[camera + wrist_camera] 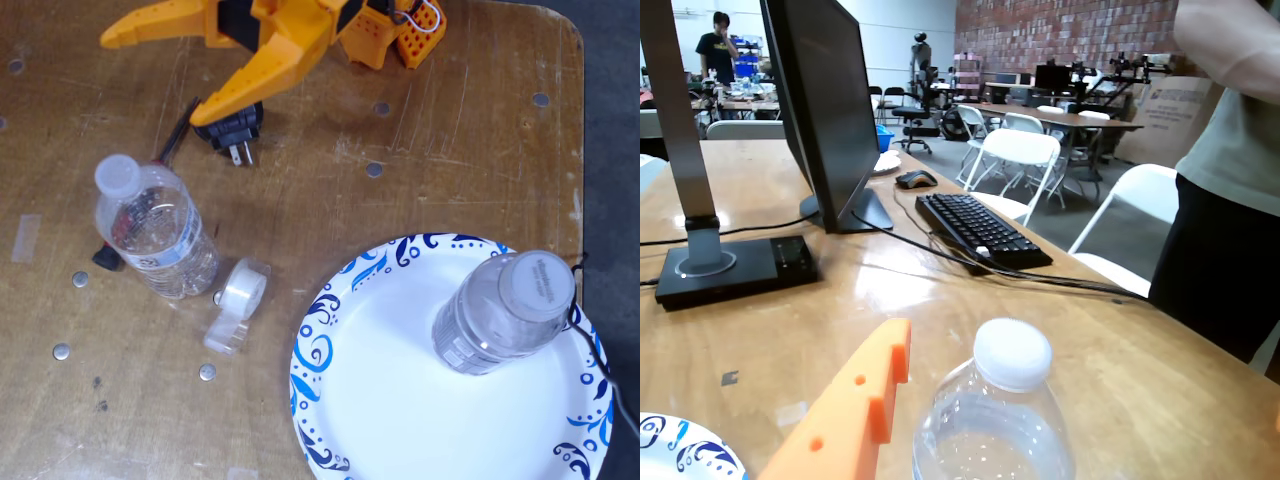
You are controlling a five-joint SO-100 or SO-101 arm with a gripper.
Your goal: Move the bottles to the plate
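In the fixed view, one clear bottle (152, 228) with a blue-and-white label band stands at the left of the wooden table. A second clear bottle (505, 312) stands upright on the right part of the blue-swirl white plate (385, 400). My orange gripper (155, 75) is at the top, open and empty, its jaws spread toward the left above the labelled bottle and apart from it. In the wrist view, a bottle (1005, 400) with a whitish cap sits low in the centre beside one orange finger (855, 410). The plate's rim (680, 452) shows at the bottom left.
A clear tape roll (243, 290) lies right of the labelled bottle. A black plug (235, 135) lies under the gripper. The wrist view shows a monitor (825, 110), keyboard (980, 228), lamp base (735, 268) and a person (1230, 200) standing at the table's right edge.
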